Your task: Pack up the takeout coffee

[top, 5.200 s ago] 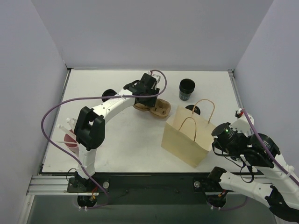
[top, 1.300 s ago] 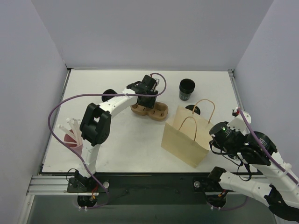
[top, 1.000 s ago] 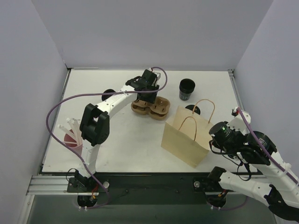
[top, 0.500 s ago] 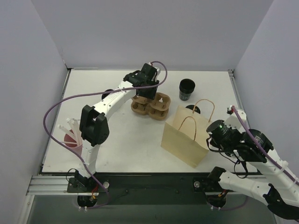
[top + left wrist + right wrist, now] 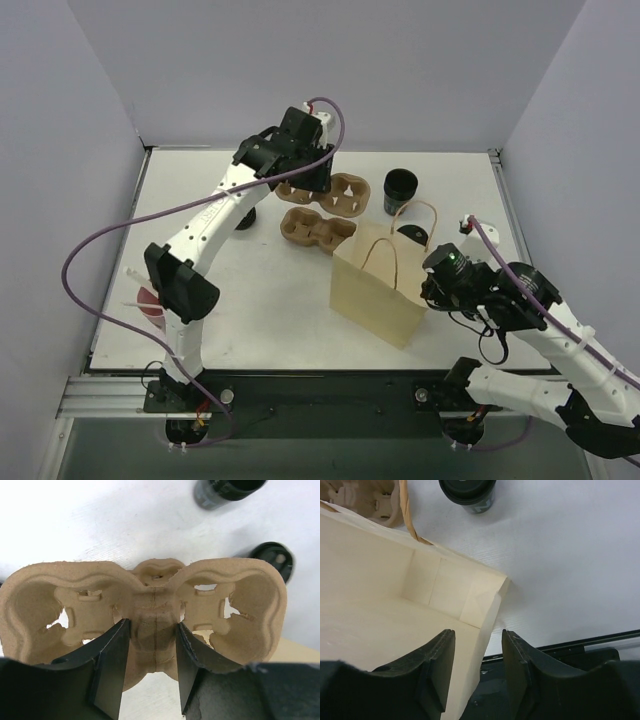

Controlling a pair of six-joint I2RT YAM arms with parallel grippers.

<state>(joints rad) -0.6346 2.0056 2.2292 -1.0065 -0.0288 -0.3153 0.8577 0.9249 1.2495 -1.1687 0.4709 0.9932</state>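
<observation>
My left gripper [image 5: 312, 176] is shut on the middle ridge of a brown pulp carrier [image 5: 150, 605] and holds it in the air above the table. A second pulp carrier [image 5: 315, 228] lies on the table below it. The takeout coffee [image 5: 244, 216] shows only as a small black shape beside the left forearm. My right gripper [image 5: 477, 660] is open, its fingers astride the right wall of the tan paper bag [image 5: 380, 610] without pinching it. The bag [image 5: 380, 285] stands open near the front right.
A stack of lidless black cups [image 5: 400, 190] stands at the back right. A black-lidded cup stands just behind the bag. A red-and-white item [image 5: 148, 295] sits at the left edge. Walls enclose three sides.
The left arm lifted one carrier up and toward the back, leaving a second on the table. The bag shifted slightly left, and the right gripper opened off its wall.
</observation>
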